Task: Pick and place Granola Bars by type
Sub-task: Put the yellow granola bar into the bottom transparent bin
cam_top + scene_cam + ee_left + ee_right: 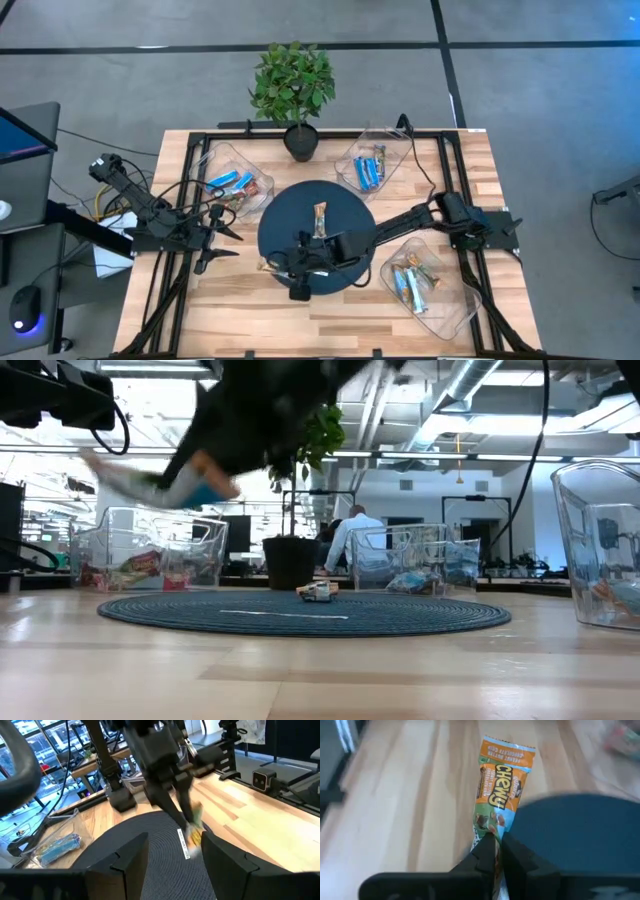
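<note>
The right tool (494, 851) is clamped on an orange bar (501, 785) above the mat's (340, 205) edge. The left tool (172, 857), fingers apart, hovers over the counter (250, 310).

Three clear trays (236, 160) sit on the surface (250, 310), along with one round dark mat (345, 205) and one potted plant (294, 85). One granola bar (320, 219) lies on the mat, and one orange bar (499, 790) hangs clamped in the right pincer (496, 851). Bars inside the trays overlap too much to count.
</note>
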Robot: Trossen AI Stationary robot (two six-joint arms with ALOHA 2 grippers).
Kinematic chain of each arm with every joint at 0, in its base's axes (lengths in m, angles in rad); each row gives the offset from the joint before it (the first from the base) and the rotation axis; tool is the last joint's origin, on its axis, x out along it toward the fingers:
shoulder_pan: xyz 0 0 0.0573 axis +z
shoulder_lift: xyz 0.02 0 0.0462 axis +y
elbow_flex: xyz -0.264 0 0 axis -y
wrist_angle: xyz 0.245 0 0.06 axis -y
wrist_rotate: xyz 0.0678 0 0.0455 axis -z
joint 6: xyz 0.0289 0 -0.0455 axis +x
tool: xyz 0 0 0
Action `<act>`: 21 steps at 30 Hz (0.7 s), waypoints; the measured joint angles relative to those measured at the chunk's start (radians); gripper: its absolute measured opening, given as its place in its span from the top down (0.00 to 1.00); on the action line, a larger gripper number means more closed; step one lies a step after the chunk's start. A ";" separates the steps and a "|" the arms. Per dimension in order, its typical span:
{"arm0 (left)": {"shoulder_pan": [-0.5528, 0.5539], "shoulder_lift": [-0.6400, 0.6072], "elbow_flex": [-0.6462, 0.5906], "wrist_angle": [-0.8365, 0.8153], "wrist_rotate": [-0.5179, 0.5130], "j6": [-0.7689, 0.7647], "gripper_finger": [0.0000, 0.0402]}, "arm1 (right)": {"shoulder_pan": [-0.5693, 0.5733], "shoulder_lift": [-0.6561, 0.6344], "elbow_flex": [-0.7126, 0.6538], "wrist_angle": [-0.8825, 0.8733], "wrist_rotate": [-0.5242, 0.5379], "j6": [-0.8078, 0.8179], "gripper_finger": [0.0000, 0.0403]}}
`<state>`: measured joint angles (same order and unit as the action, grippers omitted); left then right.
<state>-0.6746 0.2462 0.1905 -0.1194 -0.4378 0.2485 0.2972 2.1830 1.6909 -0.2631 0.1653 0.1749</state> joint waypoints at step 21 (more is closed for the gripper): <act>0.000 0.000 0.000 0.003 0.001 0.001 0.56 | 0.362 -0.307 0.008 -1.145 0.381 0.852 0.96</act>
<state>-0.6746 0.2462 0.1905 -0.1162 -0.4370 0.2497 0.6588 1.8763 1.6985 -1.4081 0.5459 1.0265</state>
